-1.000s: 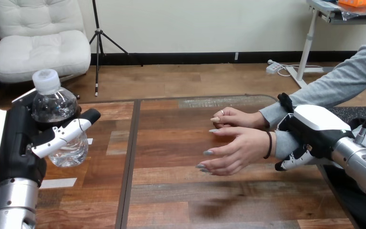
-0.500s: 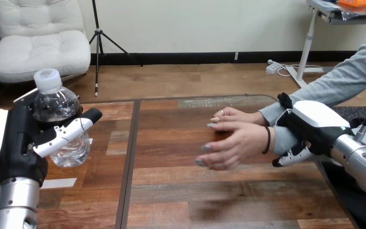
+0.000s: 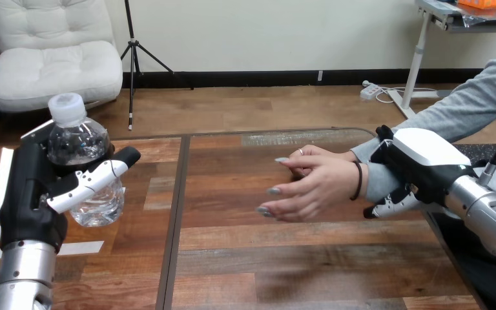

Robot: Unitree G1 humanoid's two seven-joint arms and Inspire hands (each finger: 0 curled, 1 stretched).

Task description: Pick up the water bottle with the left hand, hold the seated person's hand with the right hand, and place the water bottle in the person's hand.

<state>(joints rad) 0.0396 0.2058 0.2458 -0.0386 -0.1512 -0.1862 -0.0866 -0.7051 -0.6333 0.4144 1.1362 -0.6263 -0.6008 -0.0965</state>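
A clear water bottle (image 3: pixel 77 139) with a white cap stands upright in my left hand (image 3: pixel 29 200) at the view's left, lifted off the table; the fingers and thumb are curled round it. At the right, my right hand (image 3: pixel 426 161) is clasped round the person's grey-sleeved forearm (image 3: pixel 378 181) just behind the wrist, thumb below and fingers over the top. The person's nearer hand (image 3: pixel 310 187) reaches left over the table's middle, fingers spread and loosely bent, holding nothing. Behind it lies the person's other hand (image 3: pixel 310 155). A wide gap separates bottle and hand.
The wooden table (image 3: pixel 245 258) has a dark seam (image 3: pixel 174 213) running front to back between bottle and person's hand. White tape strips (image 3: pixel 77 247) lie on the table at the left, near my left arm.
My right hand has moved left with the person's forearm, carrying the person's nearer hand further over the table's middle. The left hand with the bottle has edged slightly right.
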